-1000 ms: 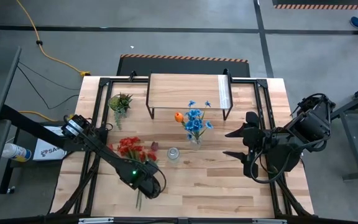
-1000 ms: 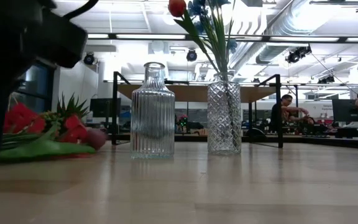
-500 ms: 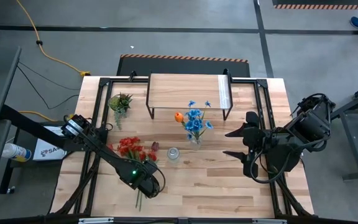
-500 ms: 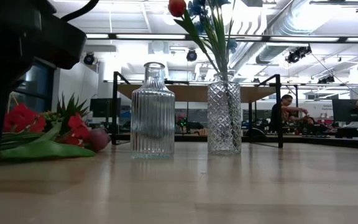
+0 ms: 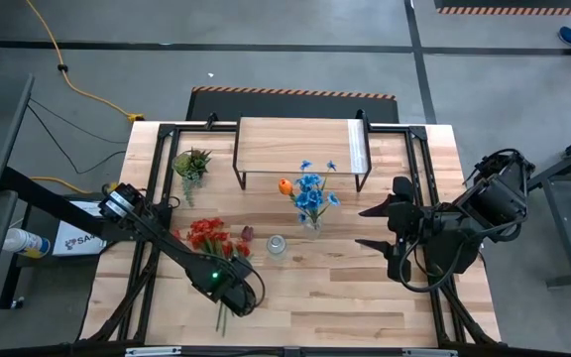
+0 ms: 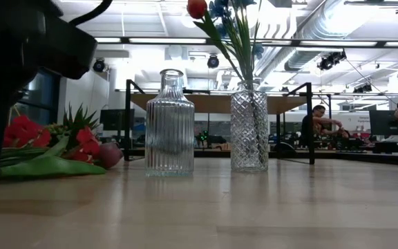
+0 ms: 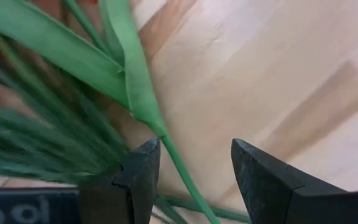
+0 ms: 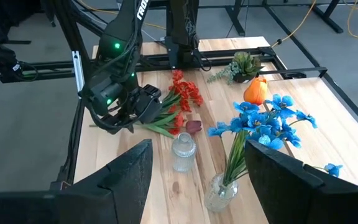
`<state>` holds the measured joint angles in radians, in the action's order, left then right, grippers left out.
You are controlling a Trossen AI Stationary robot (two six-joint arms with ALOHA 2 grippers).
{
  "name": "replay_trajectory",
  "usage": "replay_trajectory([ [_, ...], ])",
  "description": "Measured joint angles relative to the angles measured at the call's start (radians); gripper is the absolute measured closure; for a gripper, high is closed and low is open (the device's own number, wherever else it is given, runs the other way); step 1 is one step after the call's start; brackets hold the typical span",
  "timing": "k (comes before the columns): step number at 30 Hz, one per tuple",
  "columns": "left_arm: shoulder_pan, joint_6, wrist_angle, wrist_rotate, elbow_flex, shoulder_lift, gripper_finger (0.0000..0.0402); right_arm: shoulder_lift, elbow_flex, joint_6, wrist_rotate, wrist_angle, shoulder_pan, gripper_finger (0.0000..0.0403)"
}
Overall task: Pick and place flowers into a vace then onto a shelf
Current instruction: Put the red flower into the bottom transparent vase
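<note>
High view: the left gripper (image 5: 238,295) sits low at about 7 o'clock on the table (image 5: 365,307), over the stem ends of the red-bloomed bunch (image 5: 206,236), which lies flat on the wood with its blooms toward 11 o'clock of the gripper; the left wrist view shows its fingers (image 7: 138,180) spread, with one green stem (image 7: 179,171) running through the gap between them and not pinched; the dark maroon tulip (image 5: 247,234) lies just beside the red blooms, at their 3 o'clock; an empty ribbed glass bottle (image 5: 277,245) stands upright near the table's centre, and at its 2 o'clock a cut-glass vase (image 5: 312,226) stands upright, holding the blue-bloomed bunch (image 5: 311,191) and the orange tulip (image 5: 285,185); the shelf (image 5: 300,147) stands at 12 o'clock on the table, with nothing on its plank top; a small green leafy tuft (image 5: 191,162) lies at the shelf's 9 o'clock; the right gripper (image 5: 375,227) waits at 3 o'clock, well apart from the vase, its fingers spread wide with nothing between them; in the low view the bottle and vase stand side by side, apart, with the red blooms resting on the wood at 9 o'clock.
</note>
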<state>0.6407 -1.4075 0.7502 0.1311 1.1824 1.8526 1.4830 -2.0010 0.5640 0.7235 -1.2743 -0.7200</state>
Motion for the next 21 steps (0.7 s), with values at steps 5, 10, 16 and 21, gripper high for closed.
replay_trajectory([
  [5, 0.000, 0.016, 0.006, -0.032, 0.001, 0.027, 0.0170, 0.000, 0.000, 0.000, 0.000, 0.000, 0.000, 0.0158],
  [10, -0.001, 0.016, -0.001, -0.036, 0.001, 0.028, 0.0175, 0.000, 0.000, 0.002, 0.000, 0.000, 0.000, 0.0158],
  [16, -0.001, 0.016, -0.008, -0.048, 0.000, 0.028, 0.0231, 0.000, 0.000, 0.003, 0.000, 0.000, 0.000, 0.0158],
  [21, -0.001, 0.015, -0.016, -0.061, 0.000, 0.028, 0.0292, 0.000, 0.000, 0.003, 0.001, 0.000, 0.000, 0.0158],
])
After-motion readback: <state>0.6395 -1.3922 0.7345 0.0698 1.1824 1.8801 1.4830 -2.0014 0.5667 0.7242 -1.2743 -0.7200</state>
